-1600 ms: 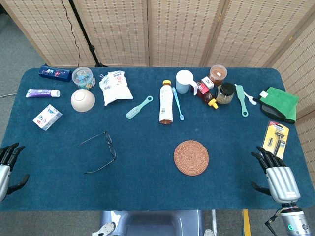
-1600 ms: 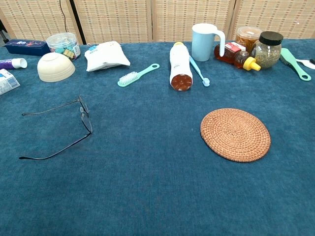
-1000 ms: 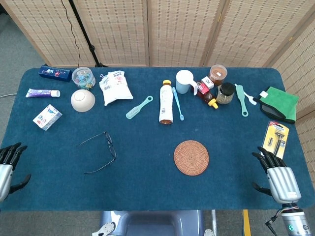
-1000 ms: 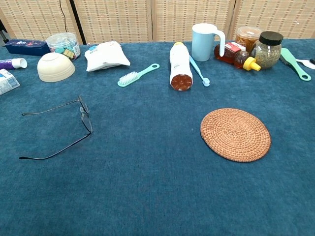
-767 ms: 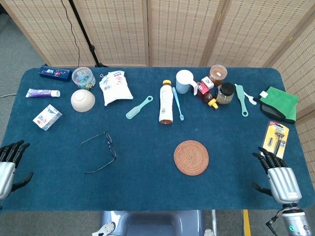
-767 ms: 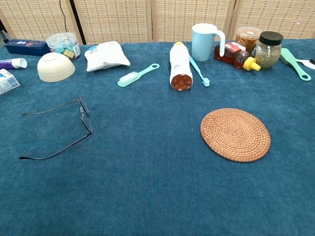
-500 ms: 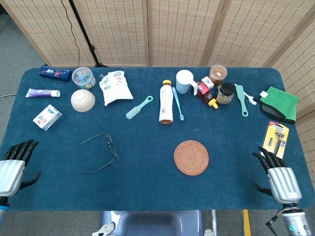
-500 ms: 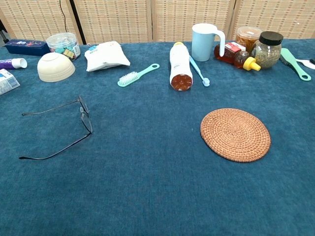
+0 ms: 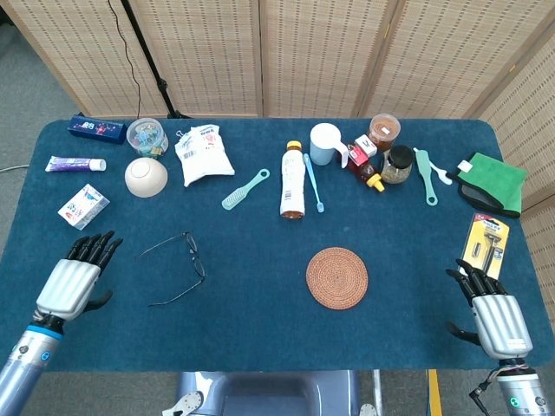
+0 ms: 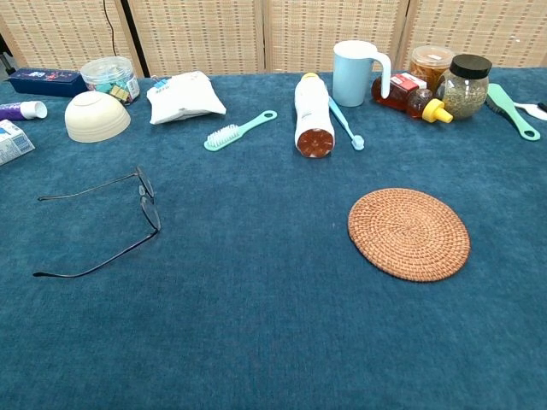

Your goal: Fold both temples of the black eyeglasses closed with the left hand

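I see one pair of black eyeglasses (image 9: 178, 269) lying on the blue table (image 9: 260, 338), both temples spread open and pointing toward my left hand (image 9: 74, 282). That hand hovers just beside them with fingers apart, holding nothing. My right hand (image 9: 490, 316) hovers at the right edge, fingers also apart and empty. One woven coaster (image 9: 336, 277) lies between, and two jars (image 9: 392, 149) stand behind
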